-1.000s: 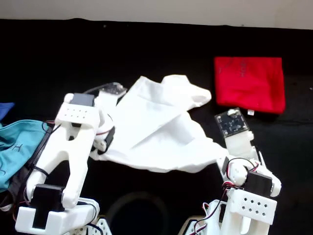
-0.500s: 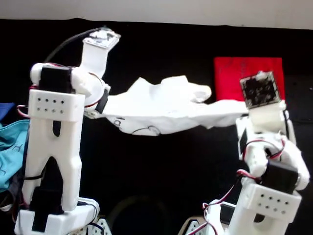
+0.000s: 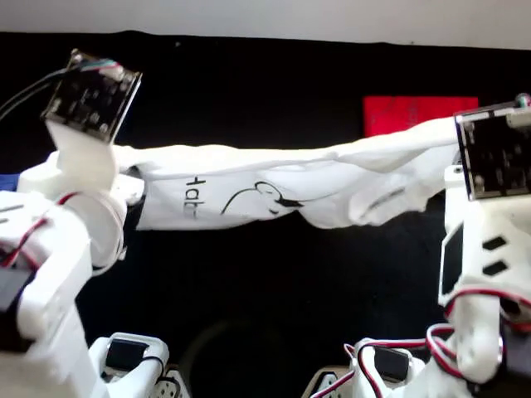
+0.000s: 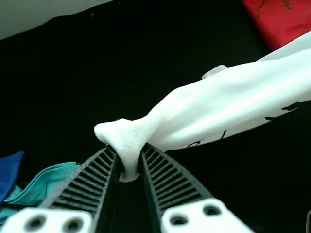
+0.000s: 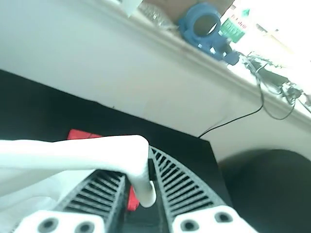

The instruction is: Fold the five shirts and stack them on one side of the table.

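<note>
A white shirt [image 3: 274, 186] with black print hangs stretched between both arms, high above the black table [image 3: 249, 91]. My left gripper [image 4: 129, 167] is shut on one bunched end of the white shirt [image 4: 228, 107]. My right gripper [image 5: 141, 187] is shut on the other end of the white shirt [image 5: 63, 153]. A folded red shirt [image 3: 406, 112] lies flat at the back right of the table, partly hidden behind the white one, and the red shirt [image 5: 80, 135] peeks out beside my right gripper's fingers.
A teal shirt [image 4: 46, 182] and a blue shirt [image 4: 8, 170] lie crumpled at the table's left side. A white wall [image 5: 97, 63] runs behind the table, with a black cable [image 5: 233, 121] hanging down it.
Both arms have risen steeply with the white shirt, lifting it off the table and pulling it taut between them. The shirt's printed side now faces the high camera.
</note>
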